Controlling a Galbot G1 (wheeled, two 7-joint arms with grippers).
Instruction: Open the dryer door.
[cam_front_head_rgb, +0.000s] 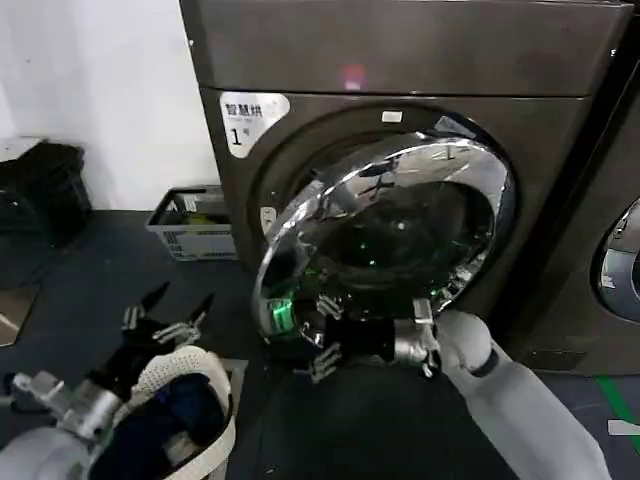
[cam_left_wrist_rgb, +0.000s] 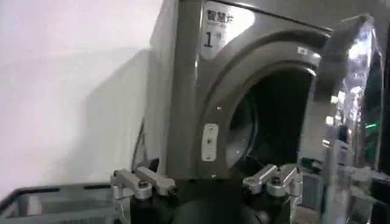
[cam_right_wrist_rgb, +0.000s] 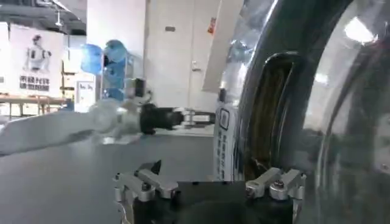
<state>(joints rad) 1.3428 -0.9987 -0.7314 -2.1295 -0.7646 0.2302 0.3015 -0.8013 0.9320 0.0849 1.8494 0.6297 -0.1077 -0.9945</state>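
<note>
The dryer (cam_front_head_rgb: 400, 120) is a dark bronze-grey machine with a white label marked "1" (cam_front_head_rgb: 250, 115). Its dryer door (cam_front_head_rgb: 390, 240), a chrome ring around dark glass, stands partly swung out from the drum opening (cam_left_wrist_rgb: 268, 122). My right gripper (cam_front_head_rgb: 322, 335) is open at the door's lower left rim, nothing between its fingers. In the right wrist view the chrome ring (cam_right_wrist_rgb: 304, 91) rises close beside that gripper (cam_right_wrist_rgb: 213, 189). My left gripper (cam_front_head_rgb: 178, 305) hangs open low on the left, well away from the door, facing the dryer (cam_left_wrist_rgb: 195, 91). The door's edge (cam_left_wrist_rgb: 350, 109) shows beside the opening.
A cream basket of dark blue laundry (cam_front_head_rgb: 190, 410) stands under my left arm. A white basket (cam_front_head_rgb: 190, 225) stands against the wall beside the dryer, with a black crate (cam_front_head_rgb: 40, 190) further left. A neighbouring machine (cam_front_head_rgb: 620, 260) stands close on the right.
</note>
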